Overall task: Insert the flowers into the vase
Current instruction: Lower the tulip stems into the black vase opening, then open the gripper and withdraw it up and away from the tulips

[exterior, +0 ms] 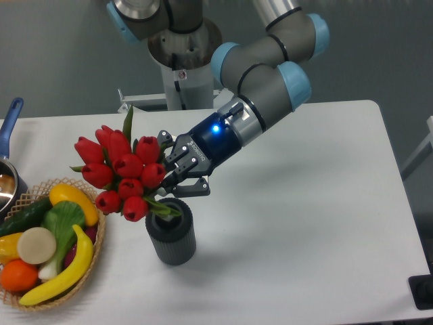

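Camera view, fixed, looked down over a white table (318, 223).

- An arm (267, 68), grey with light blue joints, reached down from the upper middle toward the left; a blue light glowed on its wrist.
- A basket (95, 261) sat at the table's lower left edge, holding toy fruit and vegetables: a banana (64, 274), an orange (17, 274), a cucumber (24, 215) and others.
- The flowers (122, 172) were a bunch of red tulip buds with green leaves, tilted so the buds leaned up and to the left, above the basket's right rim. Their stem end pointed down to the right, at the mouth of the vase (171, 233); whether the stems were inside could not be told.
- The gripper (179, 175) was clenched on the flowers' stems, just right of the buds and just above the vase.
- The vase stood upright near the table's front, just right of the basket.
- A pot's blue handle (10, 125) showed at the far left edge.
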Tool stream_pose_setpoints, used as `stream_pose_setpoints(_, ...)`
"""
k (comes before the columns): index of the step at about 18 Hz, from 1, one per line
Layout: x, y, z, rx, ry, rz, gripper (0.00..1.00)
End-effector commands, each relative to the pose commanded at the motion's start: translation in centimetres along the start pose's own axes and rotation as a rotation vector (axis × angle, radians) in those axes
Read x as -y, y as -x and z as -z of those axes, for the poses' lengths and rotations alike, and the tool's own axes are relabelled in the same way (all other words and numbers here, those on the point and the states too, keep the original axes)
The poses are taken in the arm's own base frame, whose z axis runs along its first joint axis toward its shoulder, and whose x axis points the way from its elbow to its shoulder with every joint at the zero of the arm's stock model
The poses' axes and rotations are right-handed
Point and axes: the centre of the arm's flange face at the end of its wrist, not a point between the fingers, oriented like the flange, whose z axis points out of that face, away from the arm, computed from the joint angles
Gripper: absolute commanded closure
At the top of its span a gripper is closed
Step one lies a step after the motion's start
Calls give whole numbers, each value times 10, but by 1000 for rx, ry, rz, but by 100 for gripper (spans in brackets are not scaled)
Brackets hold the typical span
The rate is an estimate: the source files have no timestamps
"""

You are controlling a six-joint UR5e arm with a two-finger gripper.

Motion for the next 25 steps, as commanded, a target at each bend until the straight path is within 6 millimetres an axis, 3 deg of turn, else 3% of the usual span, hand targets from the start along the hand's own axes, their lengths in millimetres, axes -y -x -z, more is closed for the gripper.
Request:
stream_pose_setpoints(7,-26,8,1,4,8,38,77)
stream_pose_setpoints(18,-91,4,5,5,12,42,73)
stream_pose_setpoints(21,-95,5,9,13,12,48,53)
stream_pose_setpoints(22,-94,5,9,13,13,45,37)
stream_pose_setpoints(23,-93,7,10,16,14,42,26)
stream_pose_setpoints(25,-93,7,12,19,17,43,13)
